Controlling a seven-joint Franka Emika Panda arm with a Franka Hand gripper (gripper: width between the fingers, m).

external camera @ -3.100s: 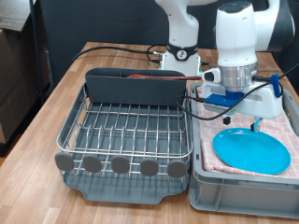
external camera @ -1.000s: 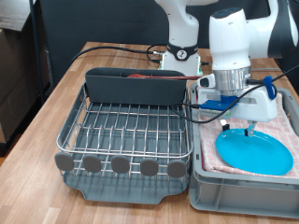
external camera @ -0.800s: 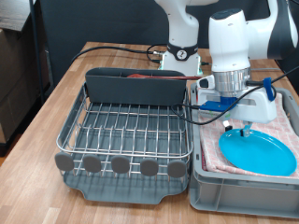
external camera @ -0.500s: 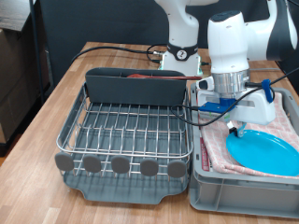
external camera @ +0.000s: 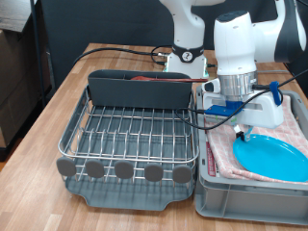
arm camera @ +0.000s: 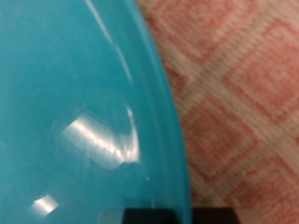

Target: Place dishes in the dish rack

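1. Gripper point(external camera: 241, 131) hangs low over the grey plastic bin point(external camera: 252, 198), at the edge of the sky-blue plate point(external camera: 272, 156) nearest the dish rack point(external camera: 130, 135). The jaws are closed to a narrow gap on the plate's rim; the fingertips show at the plate's edge in the exterior view.
2. Plate: it lies in the bin on a checked pinkish cloth point(external camera: 224, 154), with its far side running out toward the bin's outer wall. In the wrist view the plate point(arm camera: 75, 103) fills most of the picture, its rim curving across the cloth point(arm camera: 238, 103), and a dark finger tip point(arm camera: 154, 217) shows at the picture's edge right by that rim.
3. Dish rack: the silver wire rack sits on the wooden worktop point(external camera: 58, 106) just beside the bin, on the side away from the plate. Its wire bed holds no dish that can be seen. Round grey tabs point(external camera: 123, 169) line its near edge, and the tall grey caddy wall point(external camera: 140, 89) stands at its far end.
4. A thin dark red-brown object point(external camera: 159, 80) lies along the top of the caddy wall; whether it is the spoon cannot be told.
5. White arm body point(external camera: 236, 43) rises straight above the gripper, with black cables point(external camera: 115, 48) trailing behind the rack.
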